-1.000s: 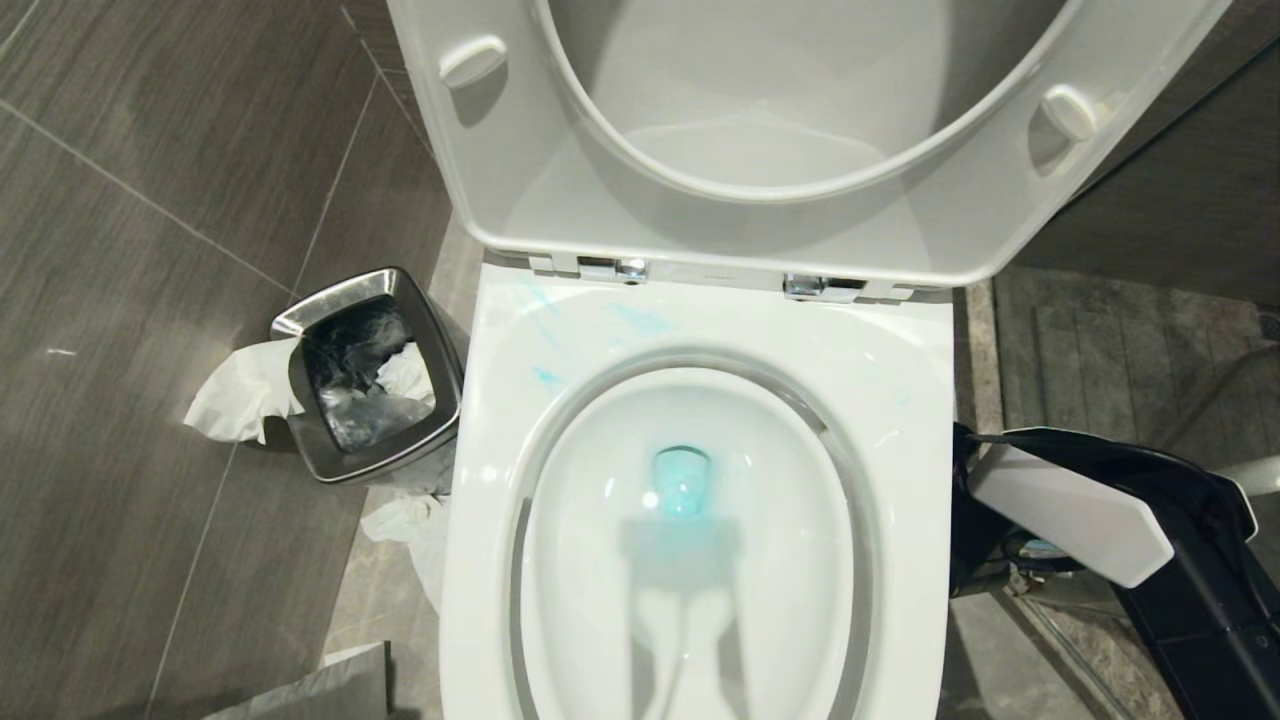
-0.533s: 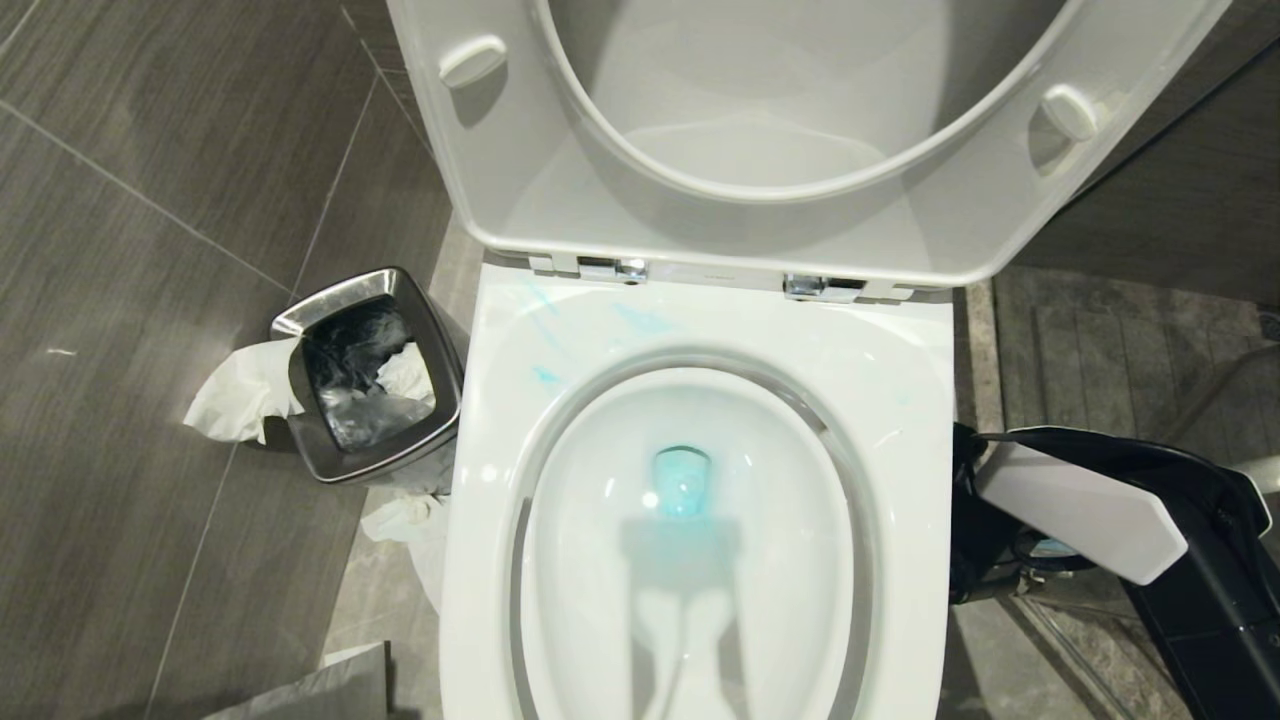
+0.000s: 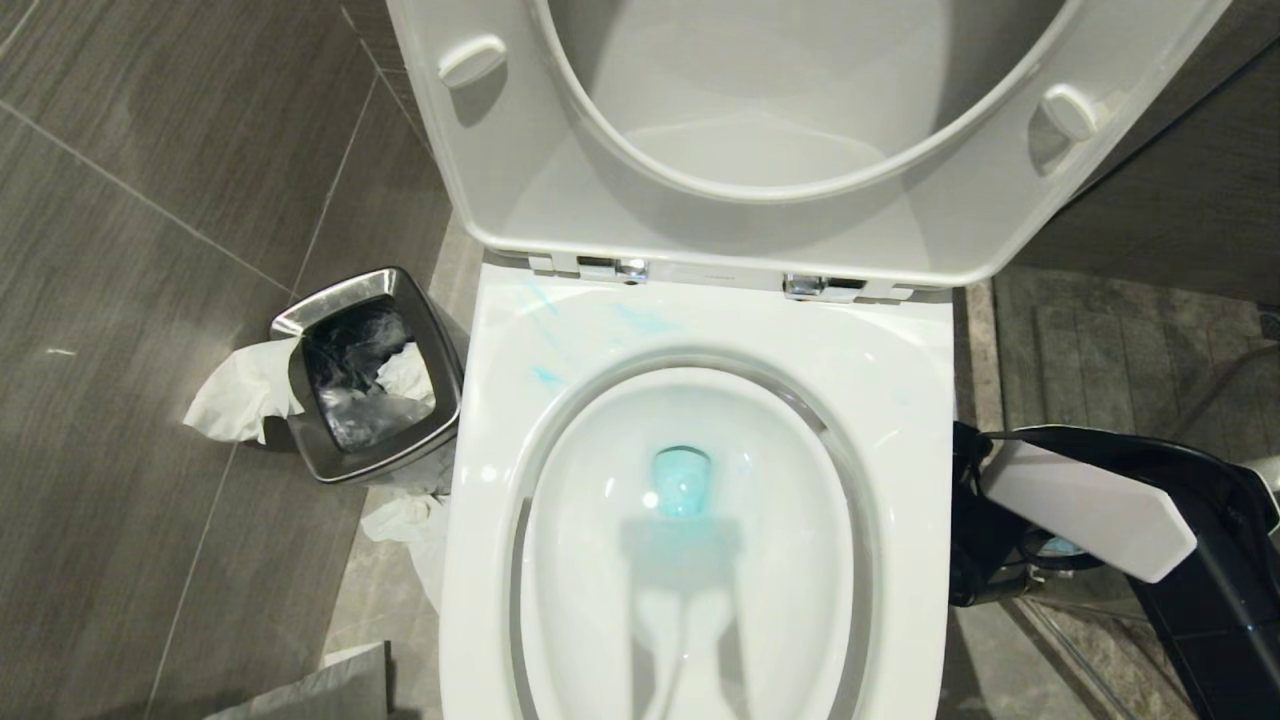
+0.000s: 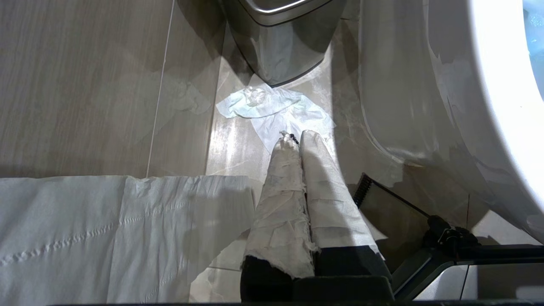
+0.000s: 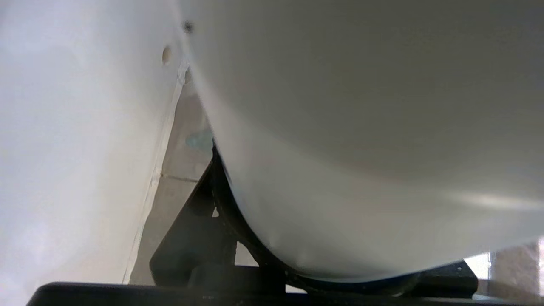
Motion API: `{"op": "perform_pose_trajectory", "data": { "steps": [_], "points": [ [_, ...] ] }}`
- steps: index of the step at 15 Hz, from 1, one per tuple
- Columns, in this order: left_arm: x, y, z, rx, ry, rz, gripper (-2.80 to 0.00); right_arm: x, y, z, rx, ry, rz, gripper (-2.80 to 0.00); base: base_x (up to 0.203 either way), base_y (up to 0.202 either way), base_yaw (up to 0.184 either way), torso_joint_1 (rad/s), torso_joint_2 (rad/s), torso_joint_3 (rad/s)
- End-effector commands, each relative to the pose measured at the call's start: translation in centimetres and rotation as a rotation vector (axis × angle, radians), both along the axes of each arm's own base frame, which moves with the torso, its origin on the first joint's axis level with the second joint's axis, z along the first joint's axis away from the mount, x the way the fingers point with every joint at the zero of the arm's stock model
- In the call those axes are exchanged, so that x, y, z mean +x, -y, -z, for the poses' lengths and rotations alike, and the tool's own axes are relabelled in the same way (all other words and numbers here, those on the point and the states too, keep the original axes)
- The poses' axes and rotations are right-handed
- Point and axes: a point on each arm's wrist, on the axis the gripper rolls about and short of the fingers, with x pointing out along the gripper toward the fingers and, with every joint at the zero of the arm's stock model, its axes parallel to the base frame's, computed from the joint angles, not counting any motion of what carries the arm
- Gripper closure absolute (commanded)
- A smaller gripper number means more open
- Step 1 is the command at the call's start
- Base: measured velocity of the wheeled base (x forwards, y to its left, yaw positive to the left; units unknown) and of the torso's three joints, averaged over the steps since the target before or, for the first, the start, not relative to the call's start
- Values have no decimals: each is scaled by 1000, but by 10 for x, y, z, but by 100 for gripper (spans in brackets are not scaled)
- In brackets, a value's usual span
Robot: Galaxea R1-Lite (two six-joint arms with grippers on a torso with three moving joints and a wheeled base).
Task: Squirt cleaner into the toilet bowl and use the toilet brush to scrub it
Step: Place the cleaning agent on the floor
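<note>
**Right arm slides outward beside bowl**

Right gripper (image 3: 985, 520) edges toward three o'clock, jaws half-spread around a large white rounded object, apparently the cleaner container. Turquoise-blue cleaner (image 3: 682, 482) pools in the glossy white ceramic toilet bowl (image 3: 900, 400); no brush visible.

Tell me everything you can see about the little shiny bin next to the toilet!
The bin is small, square-mouthed and looks like shiny brushed steel, standing upright on the grey floor tiles on the robot's left of the toilet, close beside it. It is lidless, lined with a crumpled black bag, with white paper inside. More white paper hangs over its outer rim, and another crumpled piece lies on the floor at its base.
</note>
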Motion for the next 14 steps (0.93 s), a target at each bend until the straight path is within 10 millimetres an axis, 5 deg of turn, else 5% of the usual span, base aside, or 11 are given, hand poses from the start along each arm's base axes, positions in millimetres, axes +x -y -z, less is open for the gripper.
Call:
{"op": "perform_pose_trajectory", "data": {
  "steps": [1, 14],
  "points": [
    [0, 0, 0, 0, 0, 0, 0, -1, 0, -3, 1, 11, 0, 0, 0, 0, 0, 0, 0, 0],
    [0, 0, 0, 0, 0, 0, 0, 20, 2, 5, -2, 71, -32, 0, 0, 0, 0, 0, 0, 0]
  ]
}}
